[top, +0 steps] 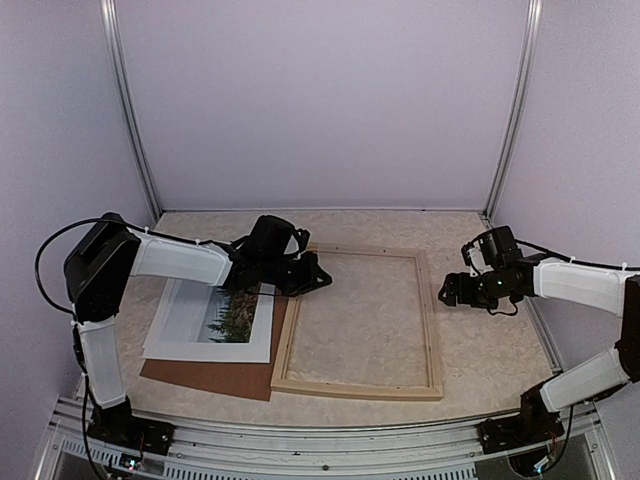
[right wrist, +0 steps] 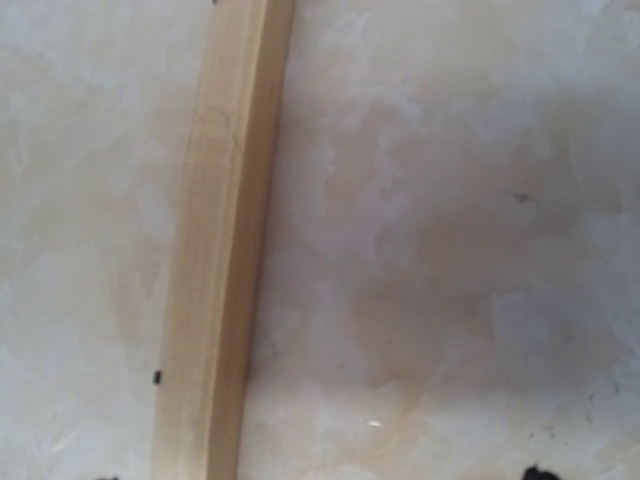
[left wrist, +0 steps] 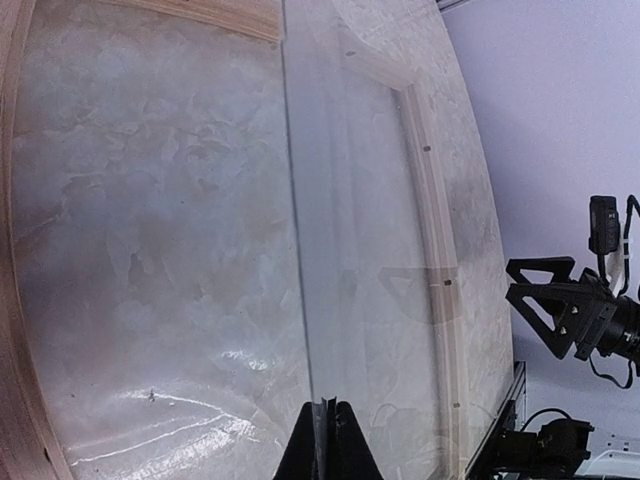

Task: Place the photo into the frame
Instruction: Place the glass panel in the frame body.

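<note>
My left gripper [top: 318, 281] pinched shut on clear sheet [left wrist: 370, 250], held over frame [top: 432, 340], probably to free opening. Photo [top: 215, 318] waits on board [top: 200, 378], left of frame. My right gripper [top: 452, 291] wide, empty, above right rail.

A pale, marbled beige tabletop [top: 365, 222] sits inside a three-sided booth; the back wall [top: 320, 100], left wall [top: 50, 120] and right wall [top: 590, 120] are plain matte panels with a faint lilac tint; slim aluminium posts [top: 130, 110] stand in the two rear corners; a ribbed aluminium rail [top: 330, 445] runs along the near edge; the light is soft and even, with a faint whitish sheen on the tabletop in the left wrist view
</note>
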Controlling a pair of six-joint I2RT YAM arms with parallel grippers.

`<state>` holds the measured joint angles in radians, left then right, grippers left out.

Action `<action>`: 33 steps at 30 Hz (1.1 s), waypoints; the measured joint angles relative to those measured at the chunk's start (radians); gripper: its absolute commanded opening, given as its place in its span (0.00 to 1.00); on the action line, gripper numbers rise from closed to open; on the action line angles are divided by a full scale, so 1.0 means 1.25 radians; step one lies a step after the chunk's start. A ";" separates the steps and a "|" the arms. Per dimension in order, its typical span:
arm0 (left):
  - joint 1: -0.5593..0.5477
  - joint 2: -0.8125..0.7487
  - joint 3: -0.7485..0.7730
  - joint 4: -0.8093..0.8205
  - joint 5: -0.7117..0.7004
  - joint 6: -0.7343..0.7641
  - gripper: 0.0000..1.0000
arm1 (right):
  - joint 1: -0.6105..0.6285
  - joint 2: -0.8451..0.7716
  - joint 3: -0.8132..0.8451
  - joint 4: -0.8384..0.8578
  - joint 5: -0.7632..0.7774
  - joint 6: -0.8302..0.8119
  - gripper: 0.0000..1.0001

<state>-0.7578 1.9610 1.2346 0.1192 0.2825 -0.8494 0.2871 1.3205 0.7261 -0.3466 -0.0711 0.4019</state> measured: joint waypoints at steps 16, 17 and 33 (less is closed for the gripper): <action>0.009 0.000 0.000 -0.025 0.001 0.026 0.00 | 0.023 0.009 0.000 0.001 -0.002 0.003 0.86; 0.009 0.000 0.000 -0.027 0.001 0.027 0.00 | 0.025 0.010 0.000 0.001 -0.002 0.005 0.86; 0.010 0.000 0.000 -0.031 0.001 0.031 0.00 | 0.036 0.018 0.000 0.007 -0.001 0.009 0.86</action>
<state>-0.7456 1.9610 1.2346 0.0807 0.2832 -0.8101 0.3321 1.3434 0.7261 -0.3374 -0.0727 0.4126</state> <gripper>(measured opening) 0.006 0.859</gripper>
